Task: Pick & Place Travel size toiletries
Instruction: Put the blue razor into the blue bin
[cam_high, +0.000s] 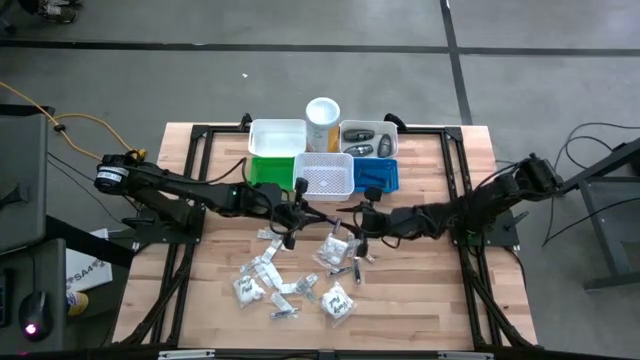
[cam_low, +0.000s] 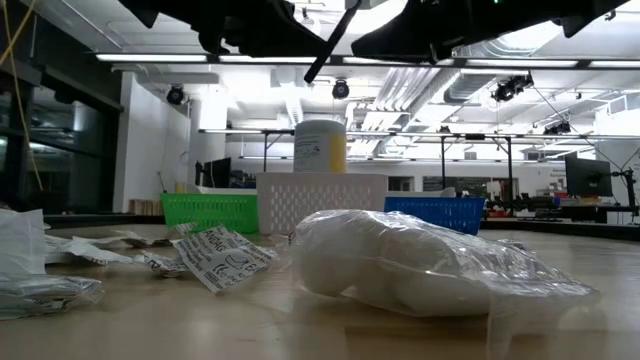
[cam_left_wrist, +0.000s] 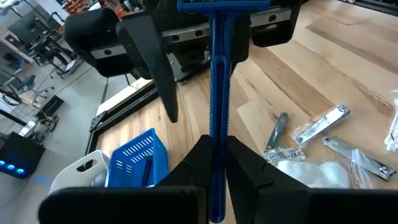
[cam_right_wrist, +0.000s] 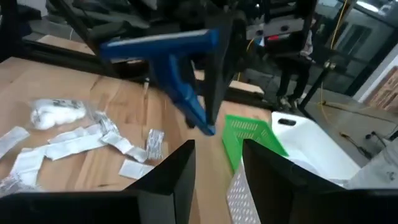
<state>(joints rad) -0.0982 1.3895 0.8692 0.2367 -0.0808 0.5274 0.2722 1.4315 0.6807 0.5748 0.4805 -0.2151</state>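
Observation:
My left gripper (cam_high: 296, 212) hangs over the table's middle, shut on a blue razor (cam_left_wrist: 216, 93) whose head (cam_right_wrist: 160, 42) points toward my right gripper. In the low view the razor (cam_low: 332, 42) shows as a thin stick high above the table. My right gripper (cam_right_wrist: 217, 165) is open and faces the razor from the right, close to it, and I see no touch. Several clear and silvery packets (cam_high: 336, 252) lie flat on the wood below both grippers. A puffy clear packet (cam_low: 420, 262) lies nearest the low camera. My left gripper pinches the blue razor's handle (cam_left_wrist: 216, 163) between its two fingers. The handle runs along the fingers and sticks out ahead of them, head end (cam_left_wrist: 224, 6) farthest out. The razor is lifted clear of the table.
Bins stand in a cluster at the far edge: a white bin (cam_high: 277, 137), a green bin (cam_high: 262, 170), a white mesh basket (cam_high: 325, 173), a blue bin (cam_high: 380, 176) and a bin with dark grey ovals (cam_high: 368, 141). A white-and-yellow cylinder (cam_high: 322, 118) stands among them.

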